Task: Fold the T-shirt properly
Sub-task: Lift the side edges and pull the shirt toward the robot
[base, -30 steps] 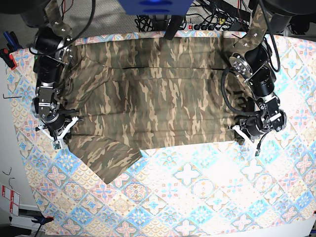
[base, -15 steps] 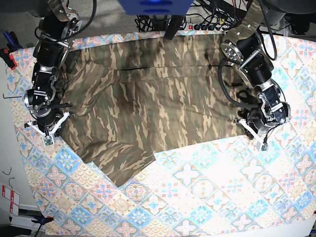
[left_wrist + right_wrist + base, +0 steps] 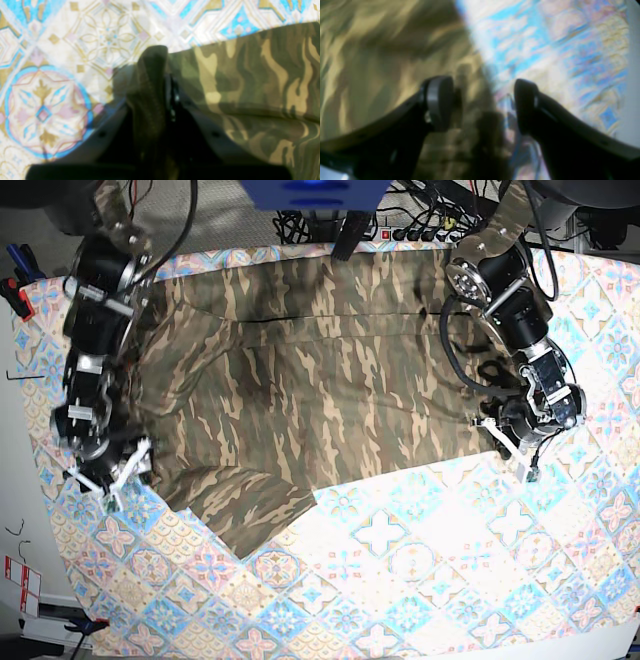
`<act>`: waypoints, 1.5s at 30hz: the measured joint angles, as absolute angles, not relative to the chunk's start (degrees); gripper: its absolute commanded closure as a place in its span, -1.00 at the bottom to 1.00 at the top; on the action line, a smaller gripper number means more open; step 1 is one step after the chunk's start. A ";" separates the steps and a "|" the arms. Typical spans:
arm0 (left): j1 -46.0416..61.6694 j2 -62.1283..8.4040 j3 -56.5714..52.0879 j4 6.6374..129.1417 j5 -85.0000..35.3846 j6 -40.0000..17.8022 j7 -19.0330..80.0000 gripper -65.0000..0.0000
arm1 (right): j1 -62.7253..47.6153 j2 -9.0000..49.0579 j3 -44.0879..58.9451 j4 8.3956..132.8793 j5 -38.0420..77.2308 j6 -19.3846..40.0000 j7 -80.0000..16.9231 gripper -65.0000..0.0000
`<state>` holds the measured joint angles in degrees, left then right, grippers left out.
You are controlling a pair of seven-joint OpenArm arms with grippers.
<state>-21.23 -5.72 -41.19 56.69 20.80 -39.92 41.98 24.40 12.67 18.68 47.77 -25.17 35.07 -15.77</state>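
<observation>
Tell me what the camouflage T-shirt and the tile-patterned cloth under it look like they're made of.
The camouflage T-shirt looks like soft, matte woven or knit fabric, likely cotton: it drapes, creases and bunches where the left gripper pinches its edge. The tile-patterned cloth in blue, pink and cream looks like thin printed textile with a flat, matte finish, lying smooth; the exact fibre cannot be told.

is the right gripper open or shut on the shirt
Open: in the right wrist view the right gripper fingers stand apart over the T-shirt edge.
</observation>
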 measured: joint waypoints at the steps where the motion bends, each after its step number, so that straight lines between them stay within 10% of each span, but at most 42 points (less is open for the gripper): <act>1: -21.15 -5.74 -41.19 56.69 20.80 -40.03 42.00 0.96 | 26.83 12.78 18.83 43.97 -25.12 34.70 -14.81 -0.19; 13: -21.12 -6.39 -41.21 56.69 20.84 -40.07 42.00 0.96 | 31.57 15.22 19.20 19.79 -25.02 34.65 -2.66 -0.20; 41: -21.10 -6.85 -41.21 56.69 20.71 -40.12 42.00 0.96 | 32.40 18.13 13.93 13.41 -22.59 28.91 1.52 -0.18; 45: -21.04 -6.85 -41.21 56.69 20.84 -40.12 42.02 0.96 | 32.53 17.61 11.27 13.56 -22.65 31.29 1.74 0.13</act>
